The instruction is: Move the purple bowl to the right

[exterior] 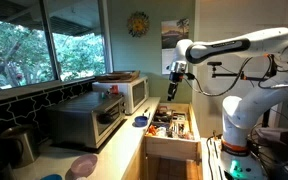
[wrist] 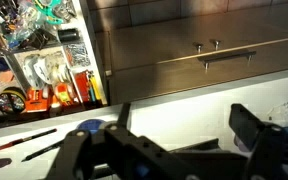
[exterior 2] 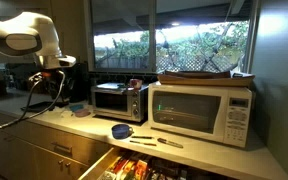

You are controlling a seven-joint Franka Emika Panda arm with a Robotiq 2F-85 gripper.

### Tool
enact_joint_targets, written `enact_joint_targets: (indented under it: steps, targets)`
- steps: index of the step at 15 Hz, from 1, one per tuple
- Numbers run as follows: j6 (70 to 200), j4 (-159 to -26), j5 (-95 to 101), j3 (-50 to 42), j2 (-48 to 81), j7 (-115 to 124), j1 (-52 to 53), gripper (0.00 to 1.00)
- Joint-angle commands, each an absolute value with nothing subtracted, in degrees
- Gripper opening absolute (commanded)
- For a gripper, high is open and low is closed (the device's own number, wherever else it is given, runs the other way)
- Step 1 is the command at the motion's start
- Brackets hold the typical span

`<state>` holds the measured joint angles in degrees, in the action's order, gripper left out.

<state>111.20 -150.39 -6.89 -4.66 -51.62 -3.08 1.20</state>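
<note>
The purple bowl (exterior: 82, 165) is a shallow mauve dish on the counter's near end, in front of the toaster oven (exterior: 87, 122). My gripper (exterior: 174, 88) hangs in the air above the counter edge and the open drawer, far from the purple bowl and beyond the small dark blue bowl (exterior: 140, 122). In the wrist view the gripper (wrist: 184, 128) is open and empty, its two dark fingers spread over the pale countertop. The purple bowl partly shows in the wrist view.
A white microwave (exterior: 131, 92) stands behind the toaster oven. An open drawer (exterior: 172, 127) full of tools and odds and ends juts out below the counter; it also shows in the wrist view (wrist: 44, 60). Loose utensils (exterior 2: 154, 141) lie by the blue bowl (exterior 2: 122, 131). A metal pot (exterior: 19, 145) stands by the window.
</note>
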Motion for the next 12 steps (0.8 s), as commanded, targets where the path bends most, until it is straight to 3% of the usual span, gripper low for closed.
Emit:
enact_joint_targets:
  steps: [1,7,12]
  targets:
    - [111.0,-150.2,-7.2,-4.3,-51.5,-3.4,0.7,1.00]
    - [111.0,-150.2,-6.2,-3.6,-51.2,-2.7,0.1,1.00]
    - [132.5,-148.4,-12.7,5.9,-39.4,11.9,1.5,1.00]
